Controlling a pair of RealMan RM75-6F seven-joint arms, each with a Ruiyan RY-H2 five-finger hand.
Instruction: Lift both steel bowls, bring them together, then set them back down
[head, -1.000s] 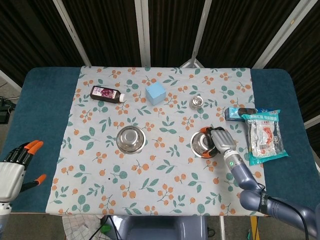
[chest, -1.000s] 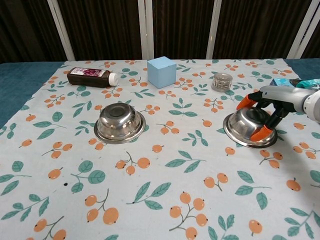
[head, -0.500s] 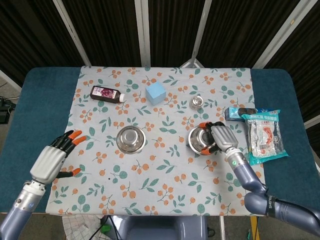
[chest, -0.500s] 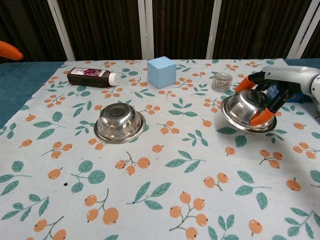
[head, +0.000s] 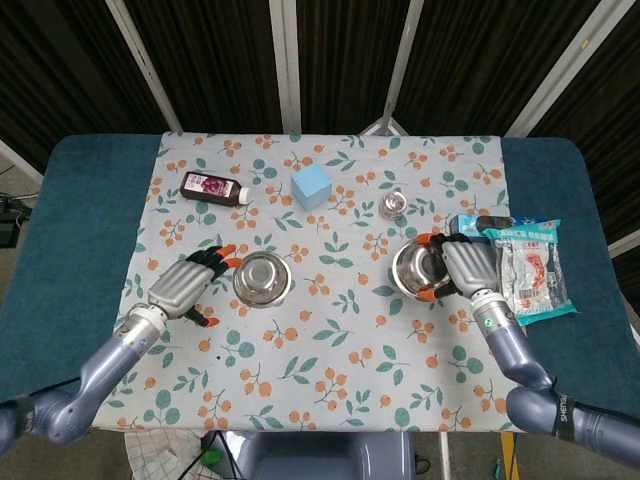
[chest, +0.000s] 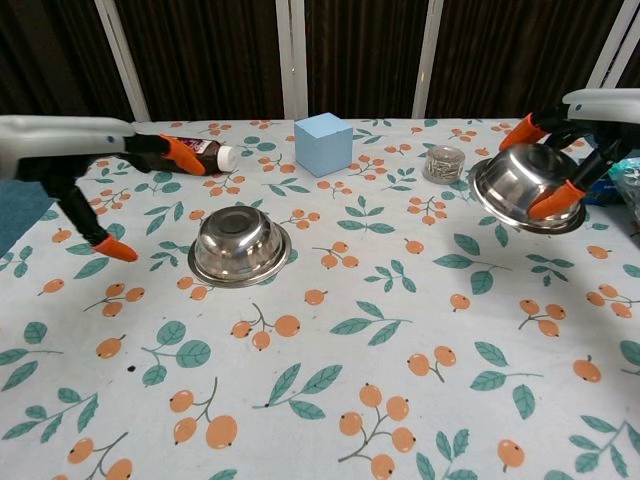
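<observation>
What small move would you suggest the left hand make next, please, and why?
Probably move the open left hand right and down over the bowl on the cloth. The right hand already holds its bowl lifted and tilted, while the left hand hovers open beside the other, not touching it.

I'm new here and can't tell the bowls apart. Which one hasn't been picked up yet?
Find the blue cube at the back of the floral cloth. The bowl in front of it, slightly left, sits upside down on the cloth; the other bowl is held tilted in the right hand.

Dark bottle (head: 214, 187), blue cube (head: 311, 186), small jar (head: 393, 206), snack packets (head: 532, 272) on floral tablecloth (head: 330, 330).
</observation>
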